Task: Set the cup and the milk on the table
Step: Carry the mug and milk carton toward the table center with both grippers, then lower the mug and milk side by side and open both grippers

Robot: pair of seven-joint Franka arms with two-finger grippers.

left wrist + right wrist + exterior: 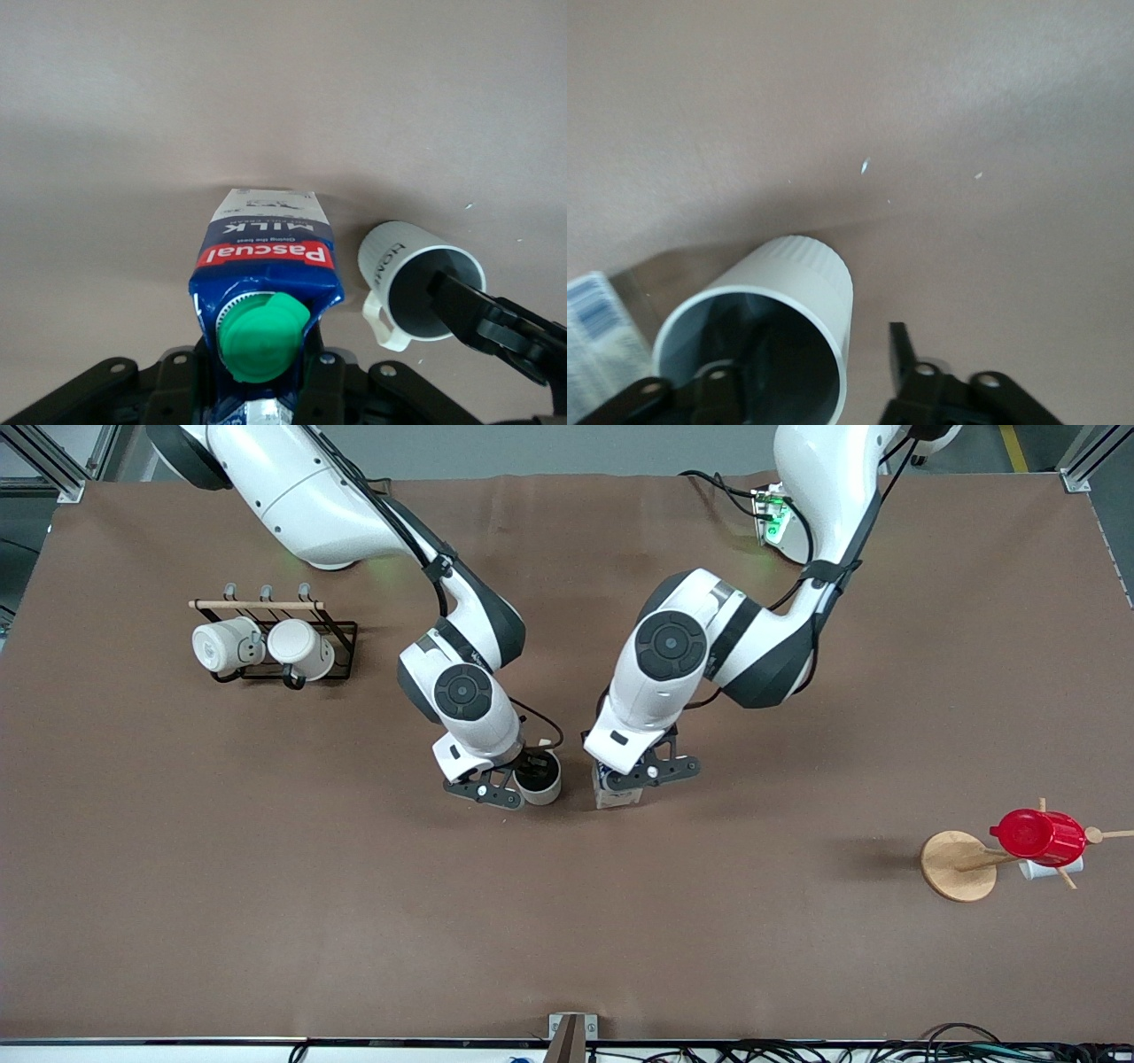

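Observation:
The cream-white cup (539,779) stands upright on the brown table (567,921) near its middle. My right gripper (530,783) is open over its rim: one finger is inside the cup and the other finger (902,354) is outside, with a gap to the wall. The cup is in the lower left of the right wrist view (788,301) and also shows in the left wrist view (403,266). The milk (617,794) stands on the table beside the cup, toward the left arm's end. My left gripper (623,781) is shut on its top, below the green cap (263,336). A corner of the milk shows in the right wrist view (594,319).
A black wire rack (341,642) holding two white mugs (266,646) stands toward the right arm's end. A round wooden disc (952,865) with pegs carries a red cup (1038,835) toward the left arm's end, nearer the camera.

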